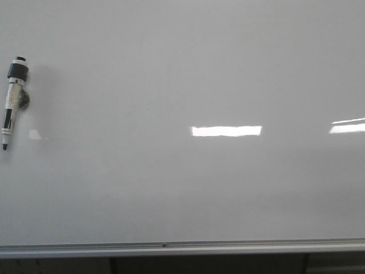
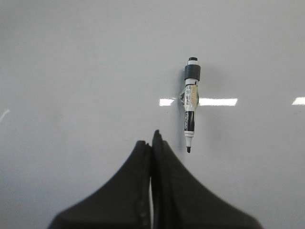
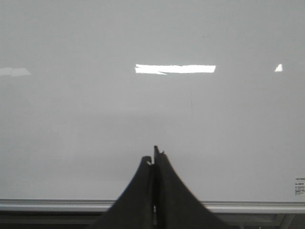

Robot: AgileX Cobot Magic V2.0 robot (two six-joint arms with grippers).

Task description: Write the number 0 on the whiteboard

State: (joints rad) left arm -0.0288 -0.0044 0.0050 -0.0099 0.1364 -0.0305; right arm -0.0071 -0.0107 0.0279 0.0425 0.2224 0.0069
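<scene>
Glossy whiteboard [image 1: 182, 188] bare, no number 0 drawn; marker [image 1: 12, 100] stuck at far left, tip down; left pincer [image 2: 153, 143] and right pincer [image 3: 155, 157] clenched, empty; best opened wide, gripped mid-barrel squarely.

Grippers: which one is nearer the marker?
The left gripper: its wrist view shows the marker just beyond its shut jaws; the right gripper faces whiteboard and rail, no marker.
</scene>
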